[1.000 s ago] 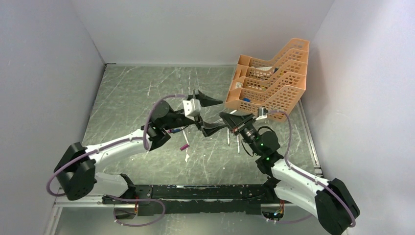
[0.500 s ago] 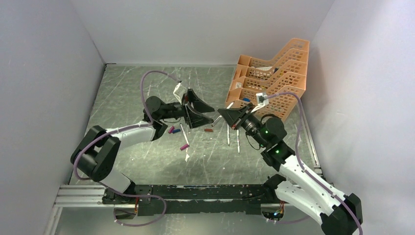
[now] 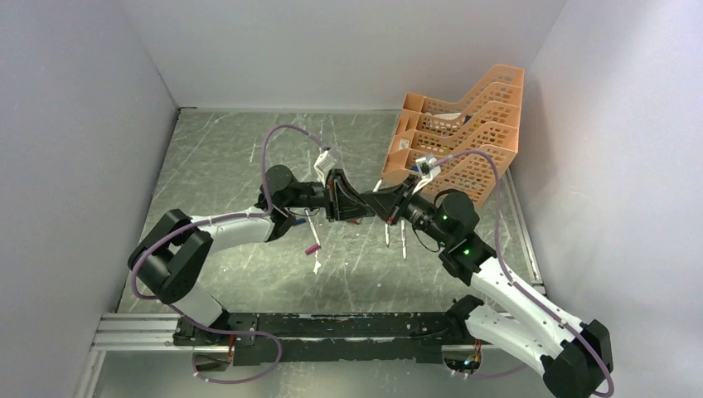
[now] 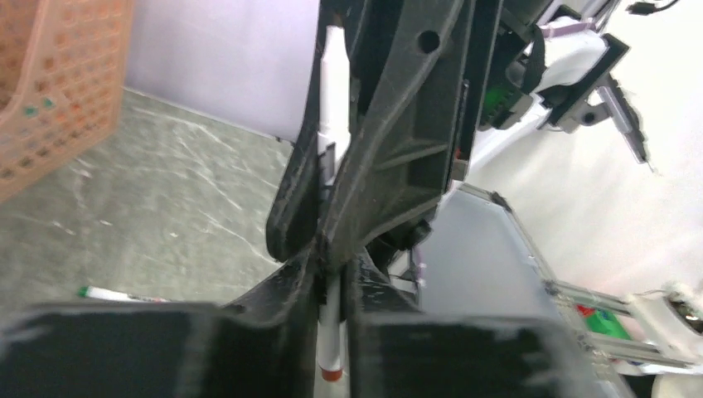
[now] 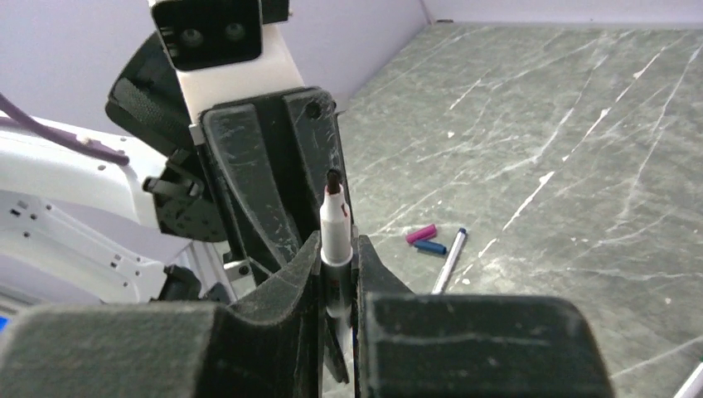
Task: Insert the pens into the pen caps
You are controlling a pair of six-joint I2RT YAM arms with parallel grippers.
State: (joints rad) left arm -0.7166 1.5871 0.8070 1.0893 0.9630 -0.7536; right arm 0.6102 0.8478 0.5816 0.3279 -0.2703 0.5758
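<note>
Plainly, our right hand (image 5: pixel 336 249) is clamped on one pen (image 5: pixel 335 228), its dark tip pointing at the left hand (image 4: pixel 334 278). That tip sits between the left fingers, but we cannot tell whether they grip anything, a cap included. Out on the worktop (image 5: pixel 580 124), a pink cap (image 5: pixel 421 233), a blue cap (image 5: pixel 429 246) and a second pen (image 5: pixel 448 264) lie loose. We judge nearly all the capping remains.

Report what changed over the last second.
The left hand dropped to meet the right hand; its jaws, wide open before, closed in around the pen that the right hand grips. Whether the left hand grips it too is unclear. The right hand hardly shifted. The loose pens, the pink cap and the orange tray stayed put.
</note>
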